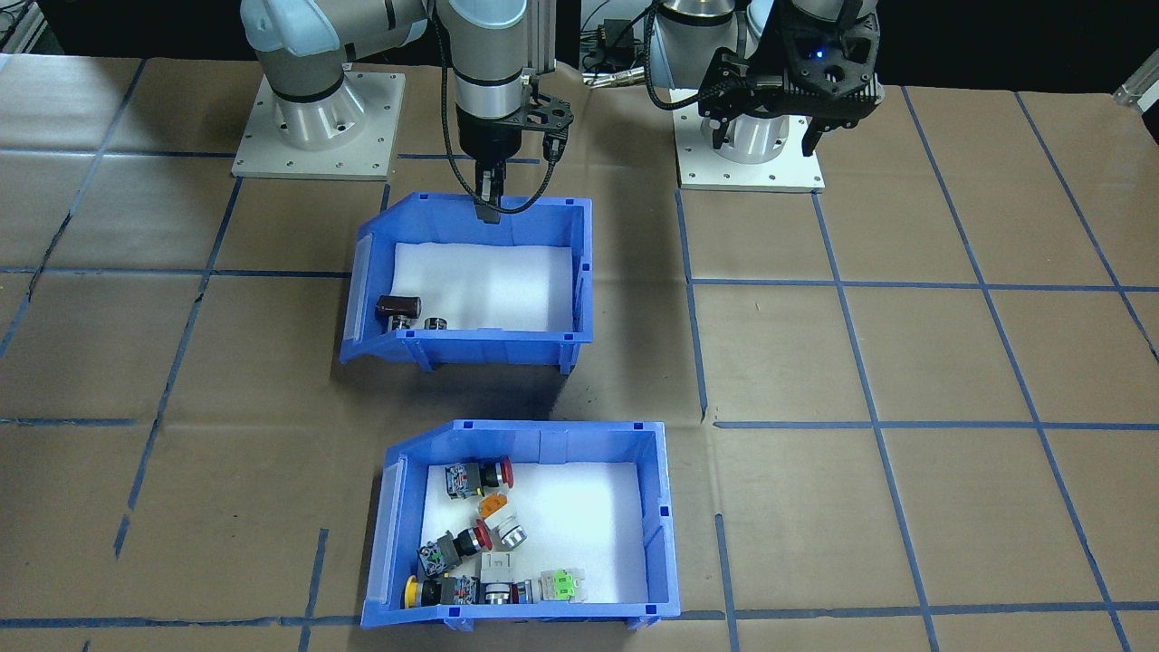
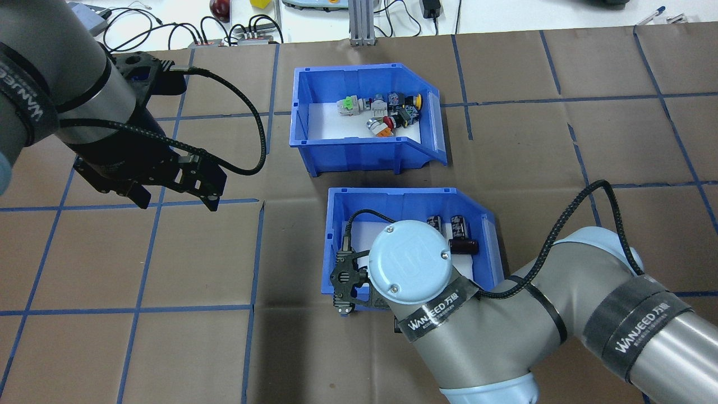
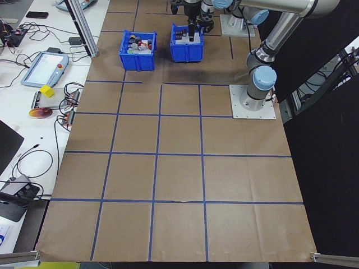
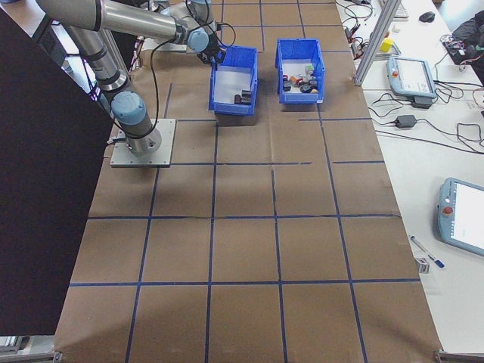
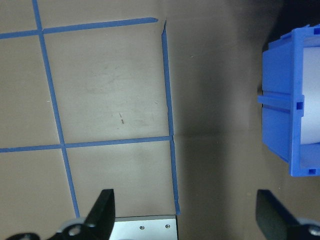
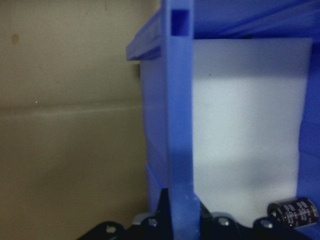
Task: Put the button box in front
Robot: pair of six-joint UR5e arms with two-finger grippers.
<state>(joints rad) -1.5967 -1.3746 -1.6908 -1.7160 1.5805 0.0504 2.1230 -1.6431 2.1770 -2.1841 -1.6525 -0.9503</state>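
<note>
Right gripper [image 1: 489,206] pinches the near wall of the capacitor bin [image 1: 579,272], fingers straddling the rim; the left gripper [image 2: 171,196] hangs spread and empty over bare table. Judged from here, a one-wall grip could let that bin swivel or tip, rolling its dark cylinders [image 2: 457,227]. In the overhead view the button box [image 2: 359,151] sits at 12 o'clock of it, near but apart, holding colour-capped push-buttons [image 2: 387,112] on white foam.
</note>
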